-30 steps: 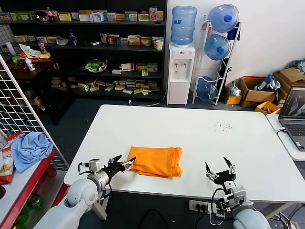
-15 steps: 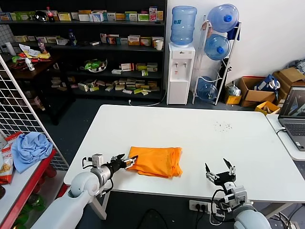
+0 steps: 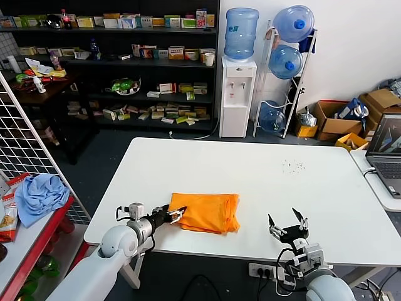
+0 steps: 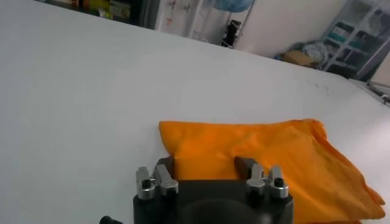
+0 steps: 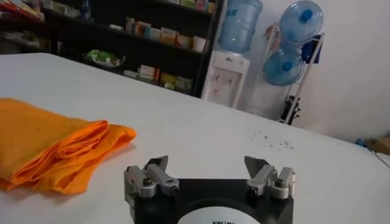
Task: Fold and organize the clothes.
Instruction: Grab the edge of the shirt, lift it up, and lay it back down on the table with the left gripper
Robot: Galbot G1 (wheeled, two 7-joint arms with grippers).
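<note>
Left gripper (image 3: 176,215) at the folded orange T-shirt (image 3: 207,212)
Its jaws stood wide, straddling the shirt's left edge on the counter (image 3: 263,169); the right gripper (image 3: 287,224) hung open, well apart.

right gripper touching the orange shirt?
No. In the head view the right gripper hovers open over bare table, clearly apart from the folded orange T-shirt.

Our left gripper (image 3: 175,215) is low near the front of the table, arm reaching forward, its fingers (image 4: 164,165) spread apart; our right gripper (image 3: 287,223) waits off to the right, fingers (image 5: 157,164) wide apart, holding nothing.
</note>
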